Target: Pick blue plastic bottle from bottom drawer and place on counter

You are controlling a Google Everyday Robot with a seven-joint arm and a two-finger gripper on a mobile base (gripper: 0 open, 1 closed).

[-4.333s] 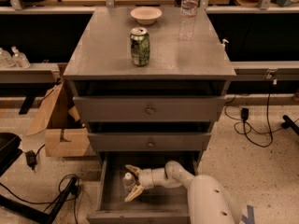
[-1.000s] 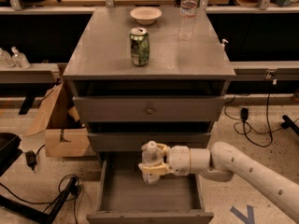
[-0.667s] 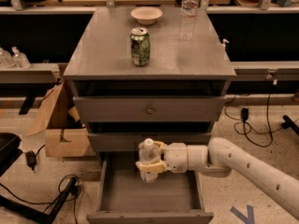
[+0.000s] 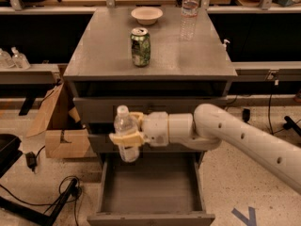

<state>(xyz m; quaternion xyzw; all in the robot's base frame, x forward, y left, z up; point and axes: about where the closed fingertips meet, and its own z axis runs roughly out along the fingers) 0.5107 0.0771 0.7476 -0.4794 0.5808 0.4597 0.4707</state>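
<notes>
Clear plastic, white cap up: the blue plastic bottle (image 4: 123,121) is held upright in the end effector (image 4: 126,137), whose tan fingers (image 4: 117,138) are clamped around its middle. The bottle is carried in the air above the open bottom drawer (image 4: 150,216), just in front of the middle drawer's face, and the arm is stretched in from the right. The lift out of the drawer can be judged done; the placing is not yet begun, as the surface (image 4: 103,55) lies well above the cap.

Trouble could be met on the way up. The front edge of the surface is set back from the bottle, so a move inward begun too low could see the cap caught on that lip and the bottle tipped or pulled out of the grasp. More height must be gained before the bottle is moved inward.

A thin-walled bottle like this is easily squashed or allowed to slip, and a drop from here would be taken by the drawer or the floor.

Up top, the green can (image 4: 140,46) is parked near the front, almost straight in from the present position, so a careless set-down could knock it over. The bowl (image 4: 146,15) and the tall water bottle (image 4: 190,11) are kept further back, where less risk is posed.
</notes>
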